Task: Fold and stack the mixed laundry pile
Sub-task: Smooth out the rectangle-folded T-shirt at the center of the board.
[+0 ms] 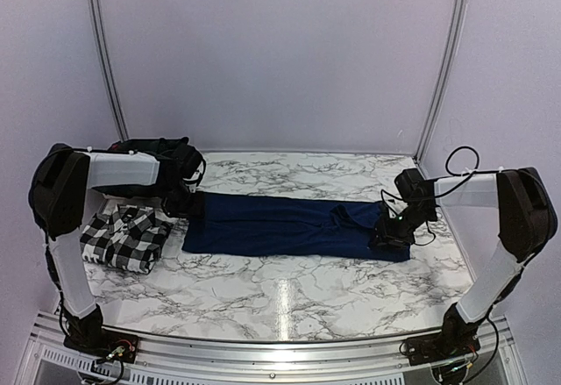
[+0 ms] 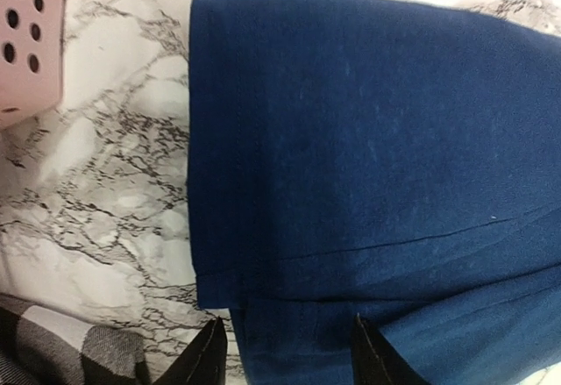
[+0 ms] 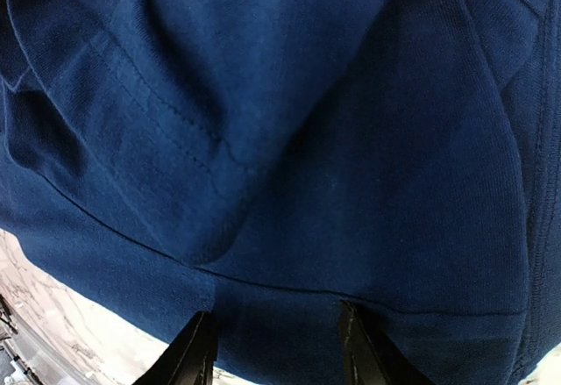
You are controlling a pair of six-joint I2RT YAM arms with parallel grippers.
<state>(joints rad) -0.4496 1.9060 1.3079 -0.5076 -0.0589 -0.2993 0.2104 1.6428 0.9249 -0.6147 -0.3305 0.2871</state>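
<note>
the blue t-shirt (image 1: 289, 225) lies flat in a long strip across the middle of the marble table (image 1: 289, 297). it looks folded in from its sides, but it is not yet folded short. the left claw (image 2: 289, 350) is at the shirt's left end and the right claw (image 3: 276, 341) is at its right end. each claw has its 2 fingers part way apart with blue cloth between them. i cannot tell if either claw is pinching the cloth or just resting on it.

the black-and-white check shirt (image 1: 127, 236) sits folded in a neat square at the left, just beside the blue shirt's end. so 1 thing looks done. a dark heap (image 1: 175, 153) of cloth sits at the back left, behind the left arm. it is too dark to see its pattern, and it does not look folded. a pink basket (image 2: 26, 43) with holes shows near the shirt's corner.

i think the job is about half done. the blue shirt needs folding end to end and stacking on the check shirt. then the dark heap needs its turn.
</note>
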